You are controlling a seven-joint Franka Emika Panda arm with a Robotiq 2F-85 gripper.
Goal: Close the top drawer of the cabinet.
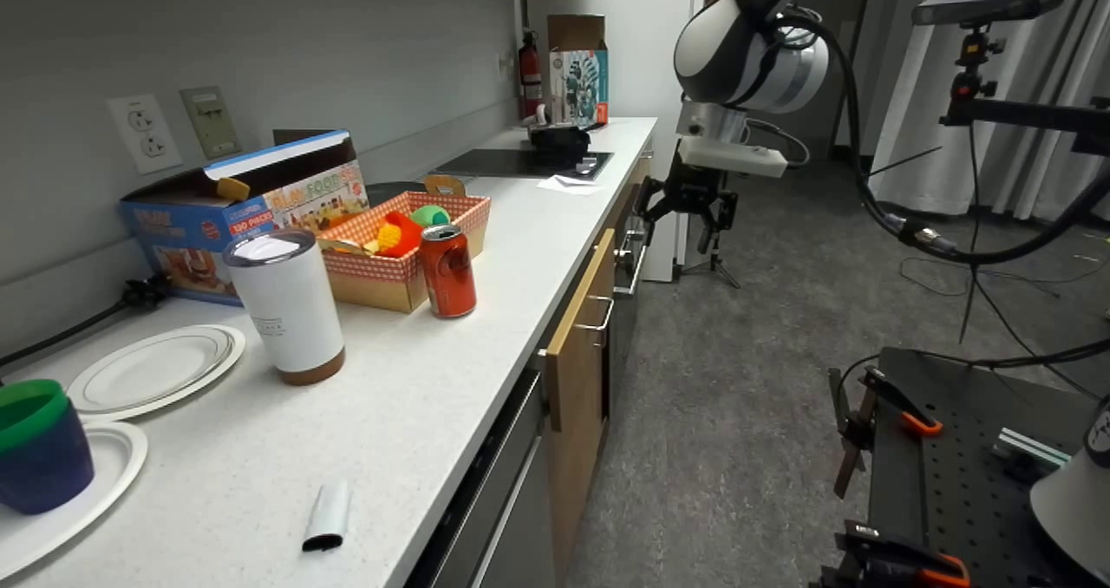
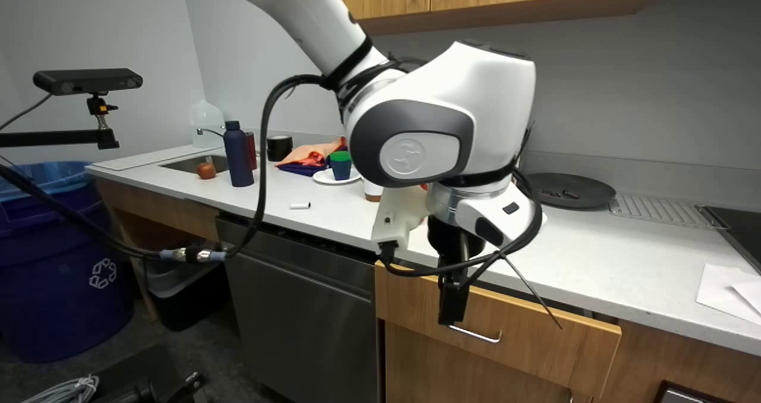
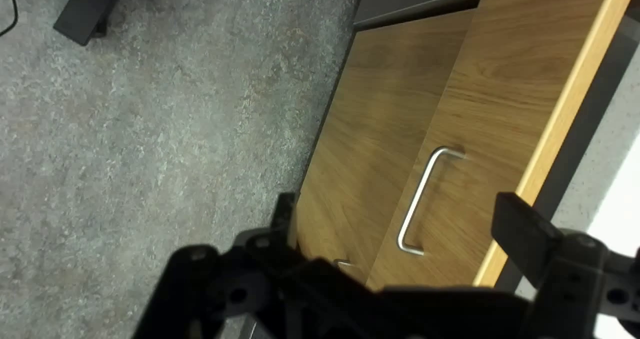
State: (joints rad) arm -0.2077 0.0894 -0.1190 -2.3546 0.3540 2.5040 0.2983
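Wrist view: two black, blunt-tipped fingers (image 3: 525, 234) are seen spread wide, with nothing held between them. Framed in the gap is a slim, bent metal handle (image 3: 418, 196), not gripped. By the finger on the side of the white speckled countertop (image 3: 610, 149), the pale top edge of the wide, tan-wood-fronted top drawer (image 3: 500, 109) is overlapped; whether it is touched cannot be told. The other finger is seen against the grey mottled floor (image 3: 175, 144). In an exterior view the black two-fingered gripper (image 1: 676, 239) is held on the floor side of the drawer, which is thus placed inward from the fingers, toward the grey wall (image 1: 390, 59). The drawer's long axis is aligned with the countertop's front edge and is crossed, not followed, by the fingers' spread. In both exterior views the drawer is shown standing proud of the long, tan wood cabinet (image 2: 464, 373), so it is judged partly open and its closing not yet done. A push straight inward, square to that long axis, is judged to be called for. If the fingers are lowered too near, the top edge could be caught.
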